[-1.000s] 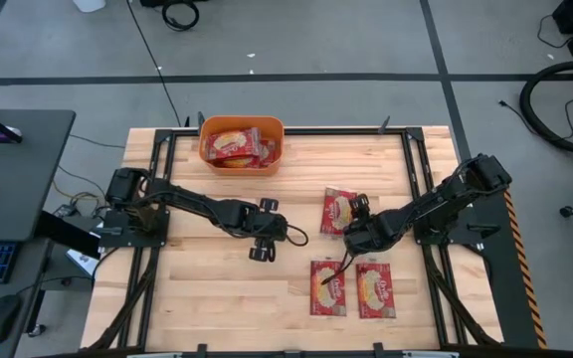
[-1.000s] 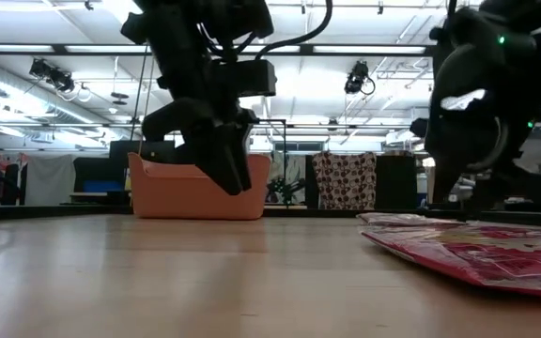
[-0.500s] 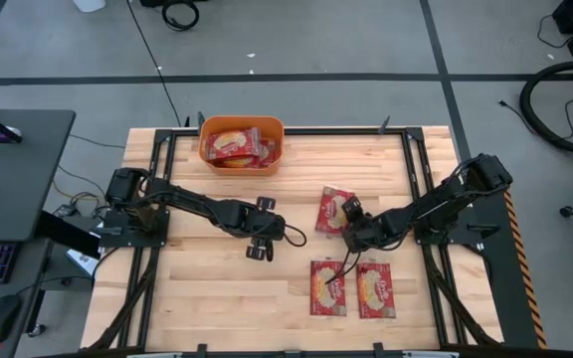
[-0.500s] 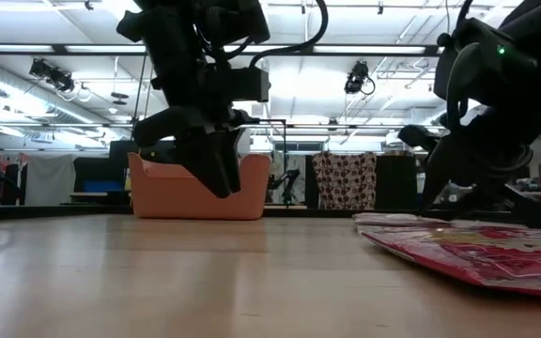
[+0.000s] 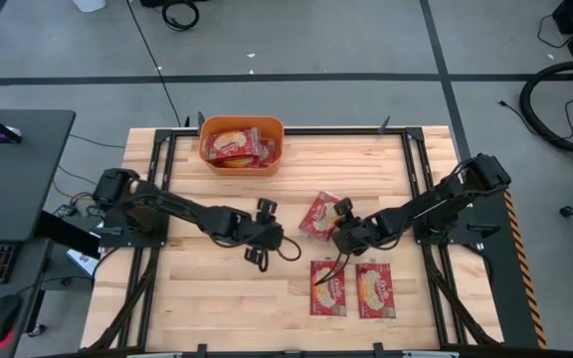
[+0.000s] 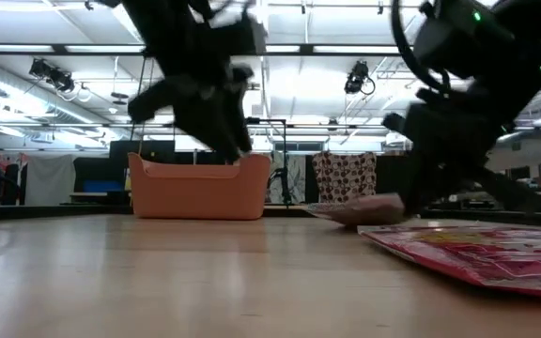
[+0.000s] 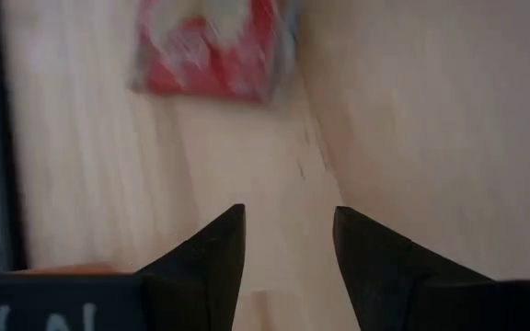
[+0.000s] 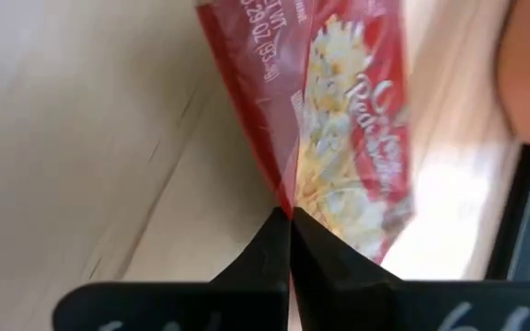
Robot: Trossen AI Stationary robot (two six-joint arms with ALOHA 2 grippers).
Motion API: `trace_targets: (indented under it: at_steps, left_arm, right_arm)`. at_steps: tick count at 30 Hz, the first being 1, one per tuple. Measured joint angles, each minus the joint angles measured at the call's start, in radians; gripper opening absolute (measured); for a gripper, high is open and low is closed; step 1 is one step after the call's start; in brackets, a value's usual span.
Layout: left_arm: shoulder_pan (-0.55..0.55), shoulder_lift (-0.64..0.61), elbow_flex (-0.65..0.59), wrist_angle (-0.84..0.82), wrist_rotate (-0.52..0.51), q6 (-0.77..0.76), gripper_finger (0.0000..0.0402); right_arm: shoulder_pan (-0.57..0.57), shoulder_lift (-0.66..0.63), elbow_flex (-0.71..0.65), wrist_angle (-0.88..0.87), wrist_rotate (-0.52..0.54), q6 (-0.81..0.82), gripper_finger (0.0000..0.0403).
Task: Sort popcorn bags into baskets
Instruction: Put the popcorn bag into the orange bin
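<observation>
Orange basket [image 5: 207, 151] holds popcorn bags [image 5: 237, 146]; right end effector [image 5: 340, 228] pinches bag [image 5: 319, 216]; left end effector [image 5: 258, 237] spread.

The only print that can be partly read is on the red popcorn bag [image 8: 339, 119] in the right wrist view: small white lettering along its edge that looks like a weight, with "OZ" and "(93" legible, and larger script across its cream-yellow picture, too cut off to read.

Three bags out on the bench [image 5: 217, 288]: one [image 5: 319, 215], two [image 5: 330, 287], three [image 5: 374, 289]. One basket [image 5: 242, 159], several more bags [image 5: 235, 145] inside.
</observation>
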Motion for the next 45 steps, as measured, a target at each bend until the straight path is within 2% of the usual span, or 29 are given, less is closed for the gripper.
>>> trace_targets:
  at_steps: [4, 7, 12, 17, 24, 28, 31, 34, 40, 45]
  left_arm:
    - [-0.008, -0.071, 0.0, 0.002, 0.01, -0.043, 0.0169]
    - [-0.005, -0.074, 0.0, 0.004, 0.041, -0.082, 0.0169]
    - [-0.02, -0.055, -0.002, 0.039, 0.043, -0.123, 0.0169]
    - [-0.017, -0.055, -0.001, 0.085, 0.043, -0.209, 0.0181]
    - [-0.015, -0.055, -0.001, 0.095, -0.007, -0.198, 0.0219]
    - [-0.017, -0.055, -0.001, 0.093, -0.005, -0.151, 0.0221]
    - [-0.016, -0.056, -0.001, 0.083, -0.003, -0.148, 0.0202]
    - [-0.016, -0.065, -0.001, 0.069, -0.003, -0.143, 0.0162]
    - [-0.013, -0.116, -0.002, 0.037, -0.003, -0.102, 0.0037]
    - [0.016, -0.176, -0.002, -0.021, -0.02, -0.057, 0.0033]
  right_arm:
    - [-0.001, 0.0, 0.074, -0.003, 0.001, 0.003, 0.0004]
    - [-0.013, 0.0, 0.133, -0.014, -0.015, 0.032, 0.0003]
    - [-0.059, 0.0, 0.227, -0.055, -0.161, 0.143, 0.0002]
    - [-0.092, 0.0, 0.286, -0.071, -0.249, 0.234, 0.0002]
    - [-0.119, 0.0, 0.337, -0.064, -0.355, 0.295, 0.0001]
    - [-0.132, 0.0, 0.372, -0.029, -0.434, 0.348, 0.0]
    - [-0.137, -0.001, 0.395, 0.026, -0.488, 0.381, 0.0]
    - [-0.135, -0.001, 0.4, 0.072, -0.504, 0.385, 0.0003]
    - [-0.135, -0.008, 0.402, 0.113, -0.475, 0.376, 0.0032]
    - [-0.127, -0.102, 0.402, 0.085, -0.422, 0.316, 0.007]
